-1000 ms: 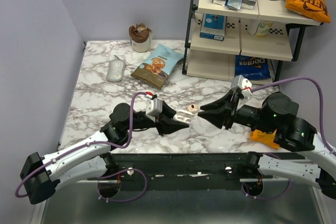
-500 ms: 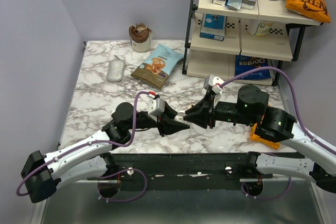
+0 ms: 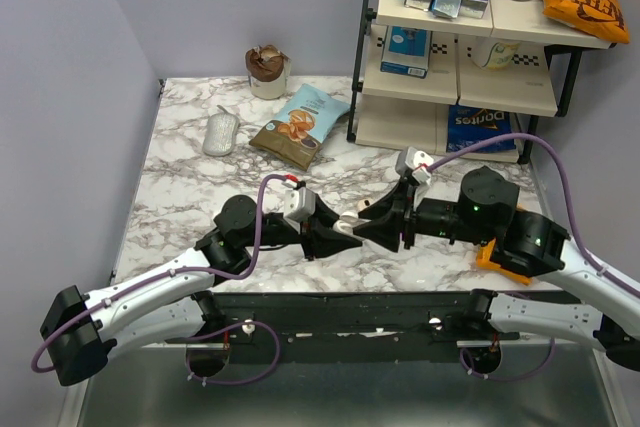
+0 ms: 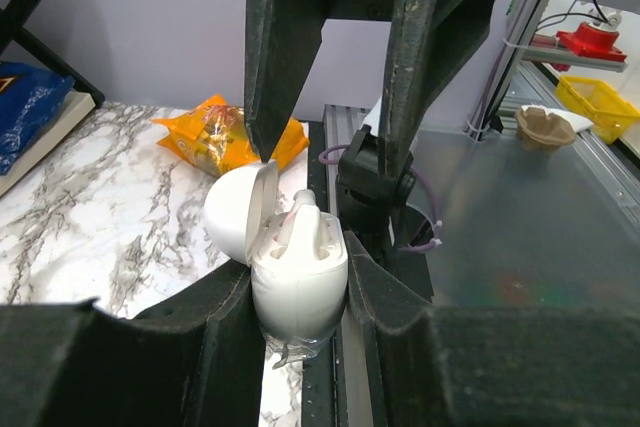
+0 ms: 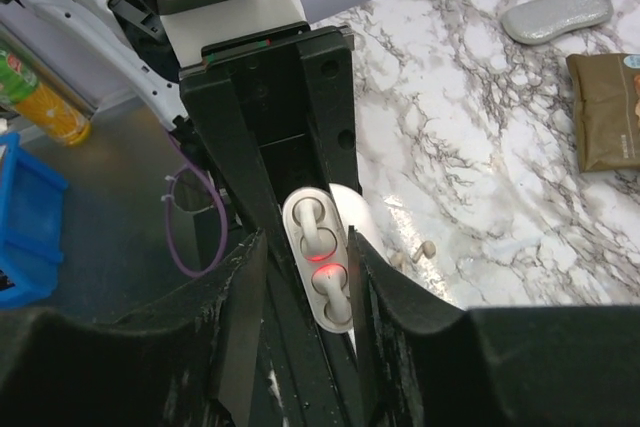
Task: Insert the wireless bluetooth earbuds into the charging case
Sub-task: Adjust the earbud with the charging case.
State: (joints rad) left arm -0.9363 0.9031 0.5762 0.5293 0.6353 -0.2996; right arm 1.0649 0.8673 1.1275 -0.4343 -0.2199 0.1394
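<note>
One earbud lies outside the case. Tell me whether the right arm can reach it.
Probably yes: the loose earbud lies uncovered on the table, far below the open, empty right tool. The case sits close.

We note both arms meeting high over the near middle of the marble table [image 3: 180, 187]. The left gripper [image 3: 338, 234] clamps a small white case [image 3: 350, 223] at its tips. The right gripper [image 3: 370, 229] points at it from the opposite side, just beside it. Farther back lie a grey pouch [image 3: 221, 133] and a snack bag [image 3: 300, 125]. A shelf rack [image 3: 470, 52] stands right rear.
</note>
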